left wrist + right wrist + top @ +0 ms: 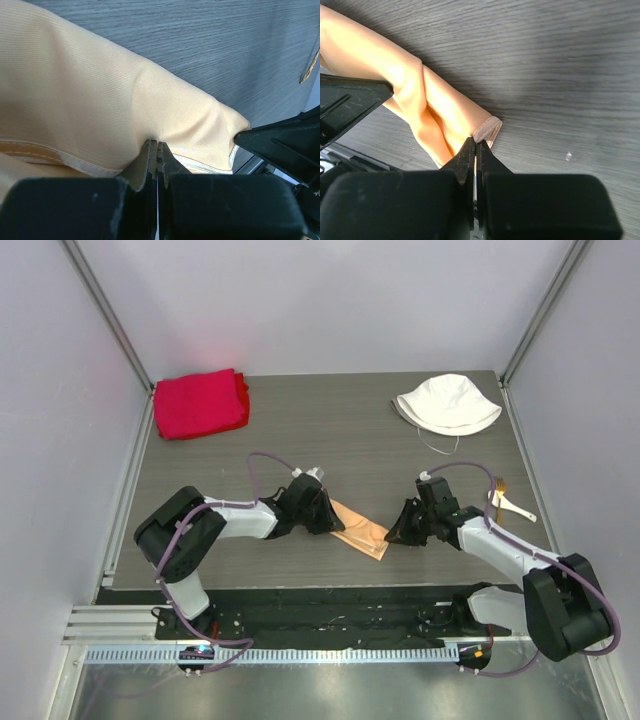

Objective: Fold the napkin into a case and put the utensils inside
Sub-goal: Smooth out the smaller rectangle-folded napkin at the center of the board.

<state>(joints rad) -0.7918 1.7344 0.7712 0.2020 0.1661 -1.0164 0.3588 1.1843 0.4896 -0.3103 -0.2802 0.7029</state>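
We log the napkin (360, 530) as a narrow half-folded strip on the counter (330, 430), the left end effector (156, 146) and right end effector (475, 142) each pinched shut on one end; case seemingly unfinished, utensils (512, 503) not yet inside, lying beside the right arm.

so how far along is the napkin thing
Done: the napkin is folded into a narrow strip. In hand: the left fingers and right fingers are each pinched shut on one end of it. Left: the white utensil lies on the table beside the right arm, not yet inside.
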